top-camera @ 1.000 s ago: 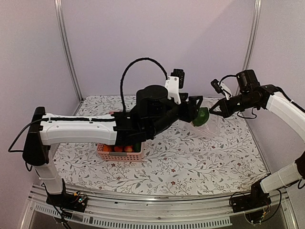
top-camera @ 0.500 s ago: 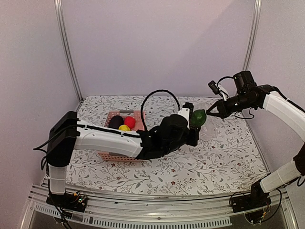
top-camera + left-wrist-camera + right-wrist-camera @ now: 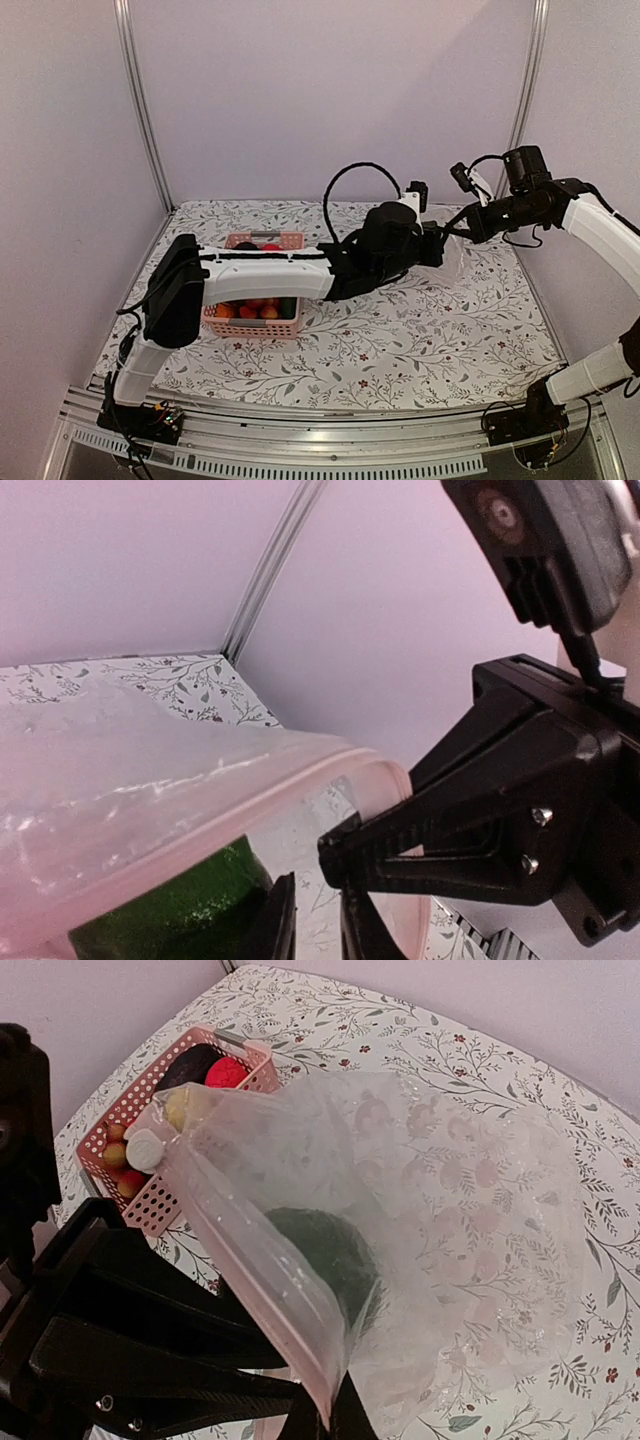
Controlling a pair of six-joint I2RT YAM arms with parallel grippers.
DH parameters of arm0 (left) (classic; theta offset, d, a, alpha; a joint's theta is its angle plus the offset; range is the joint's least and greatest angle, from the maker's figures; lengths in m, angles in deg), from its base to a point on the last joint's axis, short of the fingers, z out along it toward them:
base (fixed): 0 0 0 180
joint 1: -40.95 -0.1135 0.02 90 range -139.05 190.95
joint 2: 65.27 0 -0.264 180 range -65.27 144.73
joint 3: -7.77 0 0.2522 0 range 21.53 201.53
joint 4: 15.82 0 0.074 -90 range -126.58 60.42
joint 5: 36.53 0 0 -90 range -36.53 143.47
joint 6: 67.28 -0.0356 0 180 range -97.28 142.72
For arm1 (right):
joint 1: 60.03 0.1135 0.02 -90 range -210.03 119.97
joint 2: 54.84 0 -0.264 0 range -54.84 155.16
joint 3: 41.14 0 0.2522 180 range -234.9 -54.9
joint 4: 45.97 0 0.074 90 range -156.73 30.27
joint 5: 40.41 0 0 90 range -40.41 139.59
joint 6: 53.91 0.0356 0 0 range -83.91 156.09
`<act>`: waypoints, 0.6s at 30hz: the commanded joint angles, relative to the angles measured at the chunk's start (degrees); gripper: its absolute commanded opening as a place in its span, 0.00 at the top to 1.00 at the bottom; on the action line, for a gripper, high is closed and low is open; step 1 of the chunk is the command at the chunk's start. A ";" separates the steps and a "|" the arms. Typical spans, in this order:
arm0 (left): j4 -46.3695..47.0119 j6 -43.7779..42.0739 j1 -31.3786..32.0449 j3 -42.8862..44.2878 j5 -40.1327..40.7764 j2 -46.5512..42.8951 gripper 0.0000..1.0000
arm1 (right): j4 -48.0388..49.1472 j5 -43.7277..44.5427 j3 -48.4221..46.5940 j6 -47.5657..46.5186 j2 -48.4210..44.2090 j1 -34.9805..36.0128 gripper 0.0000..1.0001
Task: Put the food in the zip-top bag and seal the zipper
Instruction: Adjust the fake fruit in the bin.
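My right gripper (image 3: pixel 325 1422) is shut on the mouth edge of the clear zip-top bag (image 3: pixel 470 1190) and holds it up off the cloth. The pale pink zipper (image 3: pixel 250 1250) runs along the open mouth. A dark green food piece (image 3: pixel 325 1245) lies inside the bag; it also shows in the left wrist view (image 3: pixel 170 910), beside one finger. My left gripper (image 3: pixel 315 900) is at the bag mouth, its fingers a narrow gap apart with only cloth showing between them. From above it (image 3: pixel 437 247) sits next to the right gripper (image 3: pixel 462 226). More food (image 3: pixel 255 308) fills the basket.
The pink lattice basket (image 3: pixel 250 330) stands left of centre on the floral cloth, under my stretched left arm. It also shows in the right wrist view (image 3: pixel 150 1210). Walls and metal posts close the back and sides.
My left arm has stretched farther right and its gripper has reached the bag mouth. The green piece has stayed inside the bag. The right gripper has kept hold of the bag.
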 commanded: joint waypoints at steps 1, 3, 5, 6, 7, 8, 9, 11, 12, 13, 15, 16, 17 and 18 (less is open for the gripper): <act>2.13 -6.57 -2.23 -1.95 -4.24 0.06 0.83 | -1.97 -5.87 -0.43 0.81 -2.20 1.66 1.00; 2.19 -9.01 -2.22 -2.30 -4.71 -0.59 0.81 | -1.97 -6.80 -0.57 0.95 -1.36 1.71 1.00; 3.51 -11.06 -2.25 -3.93 -6.77 -1.86 0.76 | -1.82 -6.51 -0.70 1.04 -0.92 1.72 1.00; 4.86 -12.07 -2.13 -5.22 -8.13 -2.72 0.73 | -1.76 -6.15 -0.71 1.11 -0.74 1.71 1.00; 6.27 -12.82 -2.14 -6.53 -9.35 -3.60 0.70 | -1.59 -5.92 -0.70 1.06 -0.49 1.71 1.00; 7.80 -13.58 -2.05 -7.95 -10.65 -4.50 0.68 | -1.49 -5.70 -0.70 1.13 -0.30 1.64 1.00; 8.94 -14.41 -2.03 -9.06 -11.90 -5.38 0.65 | -1.38 -5.36 -0.70 1.22 -0.06 1.59 1.00; 9.86 -16.23 -1.64 -10.76 -14.08 -7.25 0.58 | -1.10 -4.95 -0.94 1.52 0.68 1.31 1.00; 9.99 -17.59 -1.23 -11.80 -15.48 -8.62 0.54 | -1.09 -4.92 -1.24 1.60 1.13 1.15 1.00; 10.33 -19.56 -0.64 -14.24 -17.23 -10.96 0.52 | -1.10 -5.03 -1.49 1.72 1.72 1.06 1.00; 11.97 -21.87 0.88 -20.31 -17.48 -15.57 0.49 | -1.02 -5.15 -1.60 1.59 2.41 1.03 1.00; 13.58 -22.60 1.75 -24.43 -17.38 -17.99 0.48 | -1.02 -5.34 -1.58 1.58 2.66 1.03 1.00; 15.55 -23.11 2.61 -28.57 -17.43 -20.49 0.47 | -1.00 -5.72 -1.54 1.51 3.05 1.02 1.00; 17.23 -23.26 3.46 -32.12 -17.01 -22.41 0.47 | -0.94 -6.23 -1.48 1.45 3.24 1.02 1.00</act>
